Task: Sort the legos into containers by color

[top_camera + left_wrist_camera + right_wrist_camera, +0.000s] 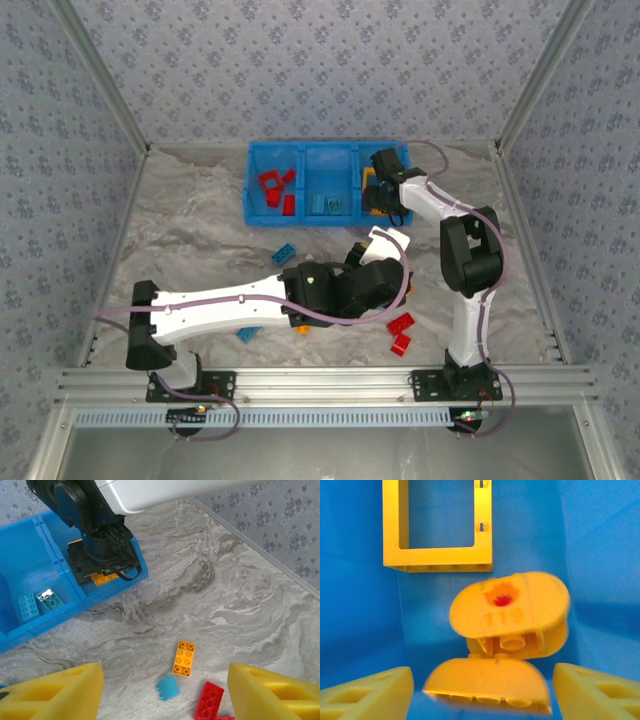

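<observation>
Hovering over the right-hand compartment of the blue tray (300, 150), the right gripper (483, 682) is released. Its yellow fingers (370, 695) are spread, and the rounded yellow bricks (520, 605) sit between them inside the compartment, blurred, with a narrow gap at each side. A yellow frame (437, 560) lies beyond them in the same compartment.

The left compartment holds red bricks (275, 190). The middle compartment holds light blue bricks (325, 203).

The left gripper (165, 680) is released and empty, positioned over the table (225, 580) in front of the tray. Beneath it lie an orange brick (184, 658), a light blue piece (168, 687) and a red brick (210, 701).

Seen from above, a loose blue brick (285, 252) lies on the table near the tray, and a second blue brick (247, 333) lies beside the left arm.
</observation>
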Controlling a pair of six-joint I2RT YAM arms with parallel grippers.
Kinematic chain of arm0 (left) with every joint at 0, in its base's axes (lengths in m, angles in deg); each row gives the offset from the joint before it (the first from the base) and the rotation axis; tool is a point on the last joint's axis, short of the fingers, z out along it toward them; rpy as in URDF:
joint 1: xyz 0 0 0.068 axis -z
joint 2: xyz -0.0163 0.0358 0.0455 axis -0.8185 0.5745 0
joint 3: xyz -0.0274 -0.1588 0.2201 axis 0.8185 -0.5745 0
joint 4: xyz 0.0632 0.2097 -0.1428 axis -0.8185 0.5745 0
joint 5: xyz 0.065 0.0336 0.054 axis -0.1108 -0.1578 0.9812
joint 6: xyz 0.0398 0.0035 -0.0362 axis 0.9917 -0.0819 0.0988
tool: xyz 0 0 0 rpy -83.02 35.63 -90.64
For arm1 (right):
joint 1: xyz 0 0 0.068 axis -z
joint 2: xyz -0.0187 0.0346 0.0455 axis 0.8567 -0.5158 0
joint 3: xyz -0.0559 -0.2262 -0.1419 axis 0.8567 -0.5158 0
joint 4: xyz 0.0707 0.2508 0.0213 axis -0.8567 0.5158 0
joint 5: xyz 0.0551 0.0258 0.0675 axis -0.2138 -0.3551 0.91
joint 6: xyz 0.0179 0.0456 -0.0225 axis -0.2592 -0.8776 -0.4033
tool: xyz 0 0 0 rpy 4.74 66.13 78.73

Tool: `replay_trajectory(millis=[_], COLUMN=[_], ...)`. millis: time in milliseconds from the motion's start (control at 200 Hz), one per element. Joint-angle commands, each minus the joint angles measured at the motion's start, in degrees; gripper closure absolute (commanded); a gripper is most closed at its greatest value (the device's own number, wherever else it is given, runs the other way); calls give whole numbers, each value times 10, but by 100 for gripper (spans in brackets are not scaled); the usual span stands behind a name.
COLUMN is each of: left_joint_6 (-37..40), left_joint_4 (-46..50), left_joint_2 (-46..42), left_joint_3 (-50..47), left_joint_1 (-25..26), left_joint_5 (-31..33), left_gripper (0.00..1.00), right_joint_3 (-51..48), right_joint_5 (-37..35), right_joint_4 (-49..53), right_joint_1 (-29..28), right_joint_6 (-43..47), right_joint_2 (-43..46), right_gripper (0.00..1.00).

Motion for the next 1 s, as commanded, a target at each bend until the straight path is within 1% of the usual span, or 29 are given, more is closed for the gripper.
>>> replay_trajectory(millis=[0, 130, 305, 430, 580, 620, 665, 804, 889, 919, 994], left_joint_6=[11, 1, -17, -39, -66, -77, -93, -158, -188, -195, -204], left_joint_4=[34, 37, 48, 59, 71, 83, 97, 144, 177, 186, 198], left_joint_2=[-2, -14, -31, -53, -94, -107, -123, -187, -227, -241, -272], left_joint_3=[23, 15, 13, 2, -29, -37, -47, -97, -135, -151, -191], left_joint_1=[1, 1, 1, 1, 0, -4, -14, -72, -108, -118, -146], left_joint_5=[25, 30, 36, 43, 60, 64, 63, 25, 6, -2, -39], left_gripper=[34, 34, 34, 35, 36, 37, 37, 42, 43, 43, 43], right_joint_3=[25, 20, 24, 24, -25, -45, -70, -152, -203, -237, -283], right_joint_5=[14, 12, 4, -6, -12, -11, -9, 0, 7, 17, 29], right_joint_4=[7, 4, 2, 5, -18, -23, -27, -31, -30, -29, -24], right_joint_1=[0, -1, -9, -22, -49, -55, -62, -99, -139, -154, -199], right_joint_6=[-9, -8, 11, 33, 72, 81, 91, 116, 124, 126, 130], right_joint_2=[3, 44, 115, 168, 256, 281, 313, 414, 476, 500, 552], right_gripper=[20, 19, 29, 33, 40, 43, 48, 53, 55, 55, 55])
